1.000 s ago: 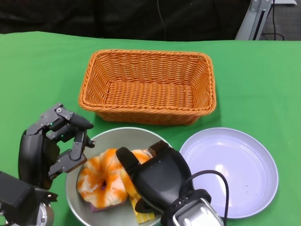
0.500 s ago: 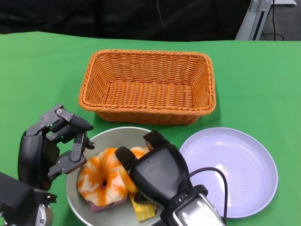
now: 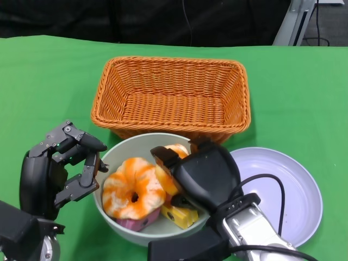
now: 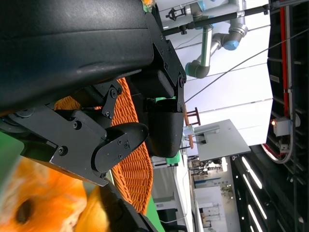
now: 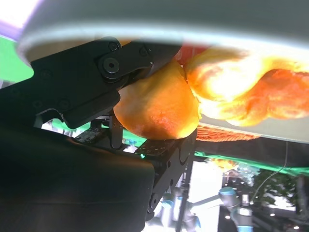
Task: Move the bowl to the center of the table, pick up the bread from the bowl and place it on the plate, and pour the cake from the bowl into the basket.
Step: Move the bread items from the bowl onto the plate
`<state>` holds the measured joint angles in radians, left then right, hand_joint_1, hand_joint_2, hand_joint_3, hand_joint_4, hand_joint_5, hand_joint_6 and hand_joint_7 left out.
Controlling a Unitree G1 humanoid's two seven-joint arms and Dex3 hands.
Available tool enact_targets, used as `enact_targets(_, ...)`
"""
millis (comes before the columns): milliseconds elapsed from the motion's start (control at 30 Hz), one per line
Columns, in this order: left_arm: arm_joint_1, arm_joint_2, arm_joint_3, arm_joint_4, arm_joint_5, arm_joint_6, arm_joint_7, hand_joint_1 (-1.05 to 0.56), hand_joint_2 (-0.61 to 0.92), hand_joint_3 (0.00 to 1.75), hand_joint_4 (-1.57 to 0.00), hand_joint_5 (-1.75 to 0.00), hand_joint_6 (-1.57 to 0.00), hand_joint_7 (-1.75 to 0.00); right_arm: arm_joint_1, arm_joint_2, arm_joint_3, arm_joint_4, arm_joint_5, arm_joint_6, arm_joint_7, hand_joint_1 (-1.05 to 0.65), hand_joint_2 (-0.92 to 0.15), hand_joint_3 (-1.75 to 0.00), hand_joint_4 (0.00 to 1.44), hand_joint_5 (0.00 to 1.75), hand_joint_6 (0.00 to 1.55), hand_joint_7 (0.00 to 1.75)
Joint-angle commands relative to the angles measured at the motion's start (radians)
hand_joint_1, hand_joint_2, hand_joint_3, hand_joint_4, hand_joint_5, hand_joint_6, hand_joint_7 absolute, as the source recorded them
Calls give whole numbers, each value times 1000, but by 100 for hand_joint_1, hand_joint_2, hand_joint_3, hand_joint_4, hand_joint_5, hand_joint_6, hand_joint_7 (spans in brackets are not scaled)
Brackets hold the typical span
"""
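In the bowl [image 3: 117, 157], right hand [image 3: 204, 176] grips the bread [image 3: 169, 173].
Its fingers close around it for the plate [image 3: 283, 187]; left hand [image 3: 57, 168] waits beside, fingers closed, holding nothing.

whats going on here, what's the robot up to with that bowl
The robot's right hand is reaching into the bowl and gripping an orange piece of bread; the right wrist view shows its fingers around it. A ring-shaped orange pastry and a yellow piece lie in the bowl too. The left hand hovers closed beside the bowl. The plate and basket hold nothing yet.
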<state>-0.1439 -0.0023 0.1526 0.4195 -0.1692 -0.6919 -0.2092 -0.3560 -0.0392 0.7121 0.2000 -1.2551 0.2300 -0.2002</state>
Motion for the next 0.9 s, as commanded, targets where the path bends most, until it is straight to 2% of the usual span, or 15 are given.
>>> enact_targets(33, -1, 22, 4, 21, 2, -22, -7, -8, 62, 96, -81, -154, -79, -122, -5, -17, -30, -5, 38, -13, -36, -35, -92, -3, 65, 132, 108, 4)
enact_targets(233, -8, 27, 3, 36, -2, -29, -10, -9, 63, 94, -82, -154, -79, -122, 10, -30, -54, -25, 127, -90, -77, -32, -92, -16, 64, 137, 112, 7)
enact_targets(267, -9, 27, 3, 37, -4, -27, -11, -10, 63, 94, -81, -154, -79, -122, 14, -31, -59, -33, 150, -105, -70, -32, -92, -16, 59, 143, 111, 8)
enact_targets(333, -10, 28, 2, 40, -6, -30, -15, -10, 63, 94, -81, -154, -80, -121, 24, -32, -75, -46, 211, -154, -77, -31, -92, -14, 53, 154, 81, 71)
enact_targets(367, -11, 28, 3, 42, -5, -34, -15, -10, 63, 94, -81, -154, -80, -121, 27, -32, -81, -47, 232, -174, -87, -30, -92, -10, 56, 151, 74, 86)
enact_targets(433, -13, 28, 4, 46, -6, -36, -19, -10, 62, 94, -82, -154, -80, -121, 36, -32, -101, -50, 301, -241, -107, -30, -92, -9, 58, 150, 71, 93)
enact_targets(567, -13, 28, 4, 46, -10, -31, -22, -12, 61, 95, -82, -155, -80, -121, 51, -22, -130, -79, 385, -301, -99, -31, -92, -11, 63, 139, 78, 72)
enact_targets(900, -14, 26, 6, 46, -8, -35, -19, -11, 61, 96, -81, -156, -79, -121, 104, 6, -197, -185, 524, -348, -81, -26, -92, -11, 72, 133, 88, 61)
